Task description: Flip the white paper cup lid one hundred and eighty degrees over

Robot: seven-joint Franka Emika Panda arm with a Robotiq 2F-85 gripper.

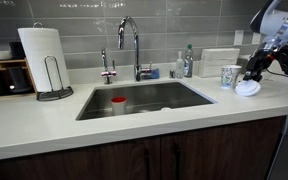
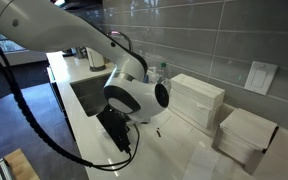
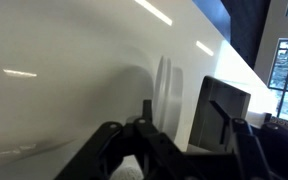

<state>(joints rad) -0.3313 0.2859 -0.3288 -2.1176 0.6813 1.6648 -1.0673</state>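
Gripper over lid, perhaps touching, cup beside

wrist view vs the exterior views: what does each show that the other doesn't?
Wrist only: close look at the gripper fingers over the white counter, plus a window at far right.
Exterior only: faucet, paper towel roll, cup, lid lying under the gripper, and the arm.
Both: gripper, counter and sink. The wrist view shows the gripper is open.
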